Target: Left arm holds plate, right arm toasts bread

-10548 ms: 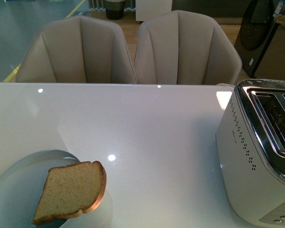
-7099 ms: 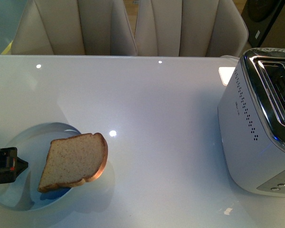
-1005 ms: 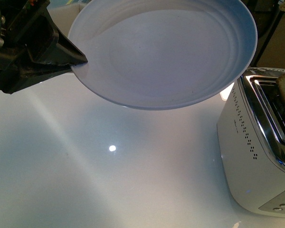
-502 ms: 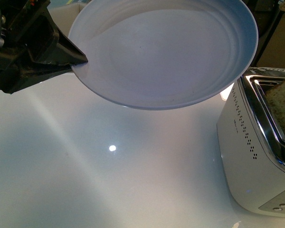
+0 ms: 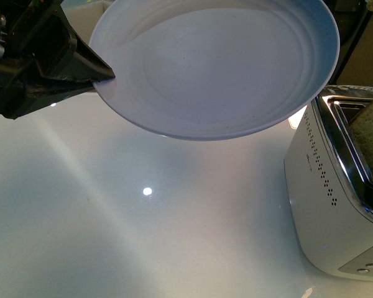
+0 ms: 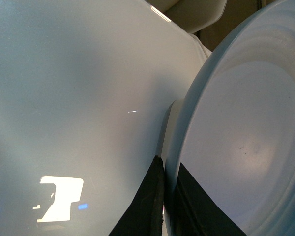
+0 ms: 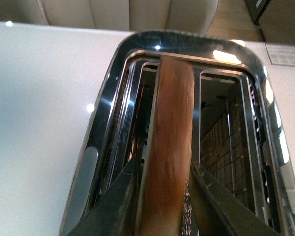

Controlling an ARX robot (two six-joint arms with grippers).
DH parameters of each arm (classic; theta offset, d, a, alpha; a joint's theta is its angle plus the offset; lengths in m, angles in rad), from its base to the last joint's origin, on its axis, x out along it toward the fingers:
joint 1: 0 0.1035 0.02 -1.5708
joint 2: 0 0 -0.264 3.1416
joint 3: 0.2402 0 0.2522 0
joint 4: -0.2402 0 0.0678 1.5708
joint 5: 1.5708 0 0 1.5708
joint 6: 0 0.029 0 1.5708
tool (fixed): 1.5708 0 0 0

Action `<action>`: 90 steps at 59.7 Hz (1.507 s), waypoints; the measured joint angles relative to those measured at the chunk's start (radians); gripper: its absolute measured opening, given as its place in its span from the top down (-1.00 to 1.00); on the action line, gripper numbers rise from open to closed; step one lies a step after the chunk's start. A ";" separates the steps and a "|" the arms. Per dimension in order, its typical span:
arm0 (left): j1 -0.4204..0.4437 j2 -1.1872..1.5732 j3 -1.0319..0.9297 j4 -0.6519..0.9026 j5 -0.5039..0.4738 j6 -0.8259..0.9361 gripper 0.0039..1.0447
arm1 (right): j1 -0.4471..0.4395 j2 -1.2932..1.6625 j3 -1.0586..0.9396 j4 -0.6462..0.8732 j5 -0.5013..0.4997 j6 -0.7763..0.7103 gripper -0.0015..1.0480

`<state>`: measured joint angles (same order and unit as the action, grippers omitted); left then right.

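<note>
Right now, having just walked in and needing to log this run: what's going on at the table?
The left gripper clamps the rim of the plate and holds it, empty and tilted, in the air above the table. The right gripper grips the bread slice edge-on between its fingers at the top of the toaster, its lower part at a slot opening. The slice is not yet released.
</note>
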<state>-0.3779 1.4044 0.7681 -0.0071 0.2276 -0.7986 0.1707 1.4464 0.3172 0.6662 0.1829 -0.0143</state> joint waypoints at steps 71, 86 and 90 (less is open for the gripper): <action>0.000 -0.004 0.001 0.000 0.001 0.000 0.95 | -0.141 -0.513 -0.270 0.204 -0.173 0.003 0.12; 0.000 -0.004 0.002 0.000 0.000 0.000 0.95 | -0.167 -0.724 -0.298 0.028 -0.180 0.003 0.96; 0.000 -0.004 0.002 0.000 -0.001 0.000 0.95 | -0.167 -0.768 -0.299 -0.011 -0.180 0.006 0.96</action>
<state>-0.3775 1.4002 0.7700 -0.0071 0.2264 -0.7990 0.0036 0.6785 0.0185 0.6556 0.0025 -0.0082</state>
